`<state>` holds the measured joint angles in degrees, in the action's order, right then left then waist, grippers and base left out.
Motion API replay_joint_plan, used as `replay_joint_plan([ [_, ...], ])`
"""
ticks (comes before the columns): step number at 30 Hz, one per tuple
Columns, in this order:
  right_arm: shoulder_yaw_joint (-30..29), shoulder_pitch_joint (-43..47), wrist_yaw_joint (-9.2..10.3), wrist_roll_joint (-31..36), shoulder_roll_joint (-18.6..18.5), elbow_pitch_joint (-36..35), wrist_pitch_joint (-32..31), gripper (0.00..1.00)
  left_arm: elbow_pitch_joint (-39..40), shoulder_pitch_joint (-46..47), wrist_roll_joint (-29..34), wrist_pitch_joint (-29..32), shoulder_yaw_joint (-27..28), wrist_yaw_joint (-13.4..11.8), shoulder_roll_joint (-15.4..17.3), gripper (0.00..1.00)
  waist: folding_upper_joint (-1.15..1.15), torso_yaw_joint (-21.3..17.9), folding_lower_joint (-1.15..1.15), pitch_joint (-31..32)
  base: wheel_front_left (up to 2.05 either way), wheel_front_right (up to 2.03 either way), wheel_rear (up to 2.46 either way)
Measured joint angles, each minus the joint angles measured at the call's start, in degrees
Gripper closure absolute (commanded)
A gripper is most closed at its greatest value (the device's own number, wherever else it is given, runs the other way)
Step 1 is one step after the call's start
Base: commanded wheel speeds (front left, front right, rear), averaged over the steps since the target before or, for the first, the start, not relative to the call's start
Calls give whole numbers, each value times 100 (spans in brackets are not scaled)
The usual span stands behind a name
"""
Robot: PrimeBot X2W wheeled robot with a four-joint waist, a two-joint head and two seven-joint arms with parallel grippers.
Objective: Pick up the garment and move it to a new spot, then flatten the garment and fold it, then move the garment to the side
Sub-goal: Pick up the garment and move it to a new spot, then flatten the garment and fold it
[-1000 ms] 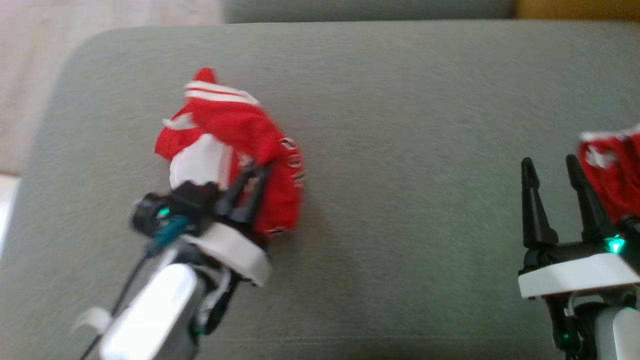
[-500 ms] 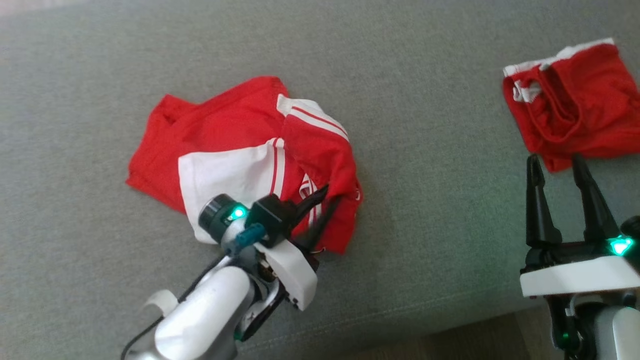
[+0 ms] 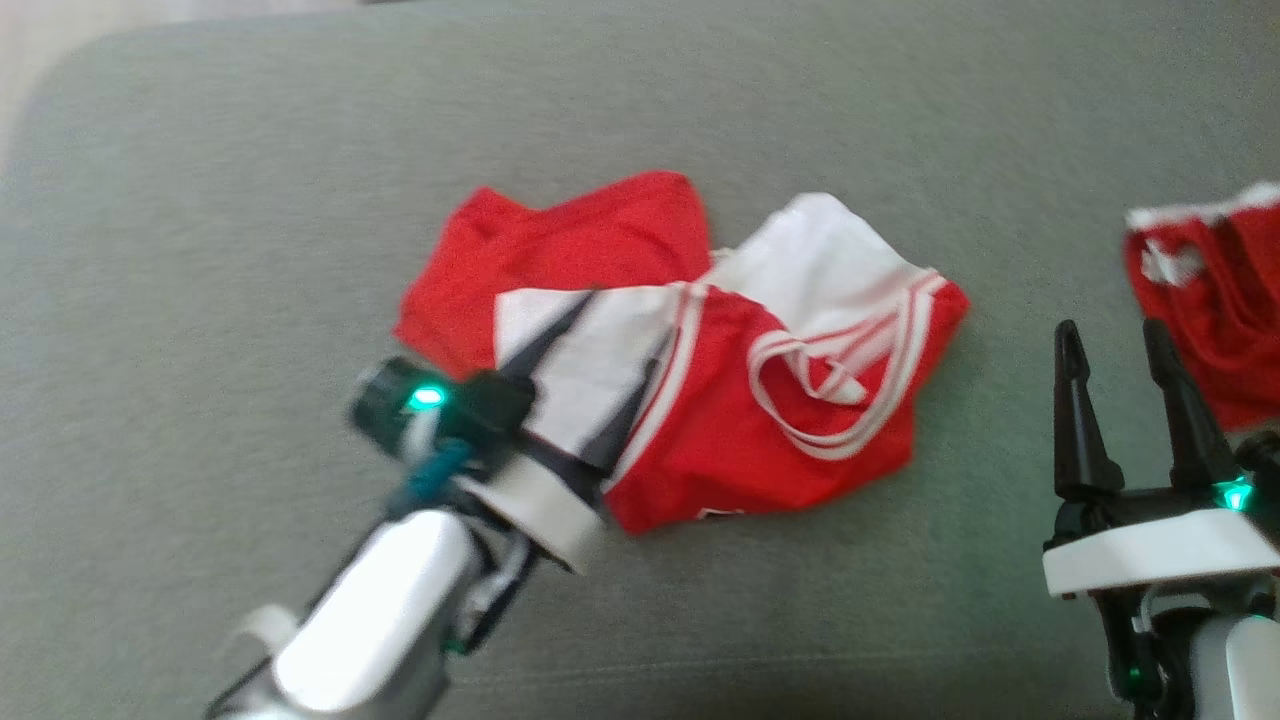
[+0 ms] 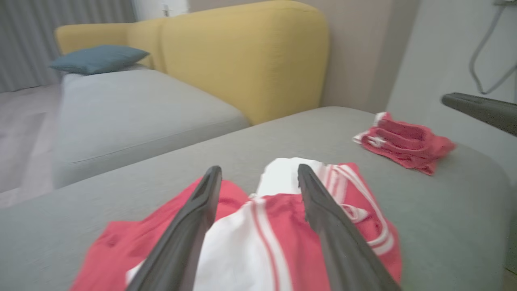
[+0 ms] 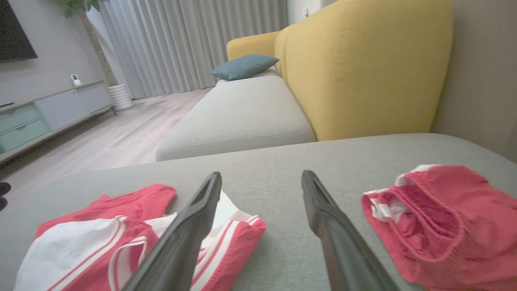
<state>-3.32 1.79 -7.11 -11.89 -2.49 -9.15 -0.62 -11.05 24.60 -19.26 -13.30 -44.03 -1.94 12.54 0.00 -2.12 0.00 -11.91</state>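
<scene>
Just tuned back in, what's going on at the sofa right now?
The left gripper is low over the red and white garment with its jaws open and gripping nothing. The garment lies loose and crumpled on the grey cushion, not yet flattened. The right gripper waits open off to the side, near a second red garment, holding nothing.

left claw, right claw: long dark fingers | wrists: white collars, green lights | forearms: pale silver
</scene>
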Motion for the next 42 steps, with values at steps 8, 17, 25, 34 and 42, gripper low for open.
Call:
replay_joint_plan([
  [8, -66, 13, 0, 91, 0, -3, -193, 0, -10, -551, -352, -91, 870, -487, 497, 0, 0, 665, 0, 402, 0, 0, 0],
  [17, -105, 264, 0, 141, 0, -14, -298, 0, 64, -1148, -630, -93, 1346, -724, 844, 0, 0, 831, 0, 732, 0, 0, 0],
  [25, -133, 646, 0, 140, 3, -12, -403, 0, 192, -1506, -664, -90, 1382, -933, 883, 0, 0, 705, 0, 1015, 0, 0, 0],
  [34, -101, 864, 0, 129, 9, -38, -495, 0, 305, -1878, -779, 18, 1397, -1068, 942, 0, 0, 663, 0, 1282, 0, 0, 0],
  [42, -94, 864, 0, 129, 10, -38, -495, 0, 337, -1878, -780, 59, 1395, -1124, 979, 0, 0, 677, 0, 1277, 0, 0, 0],
])
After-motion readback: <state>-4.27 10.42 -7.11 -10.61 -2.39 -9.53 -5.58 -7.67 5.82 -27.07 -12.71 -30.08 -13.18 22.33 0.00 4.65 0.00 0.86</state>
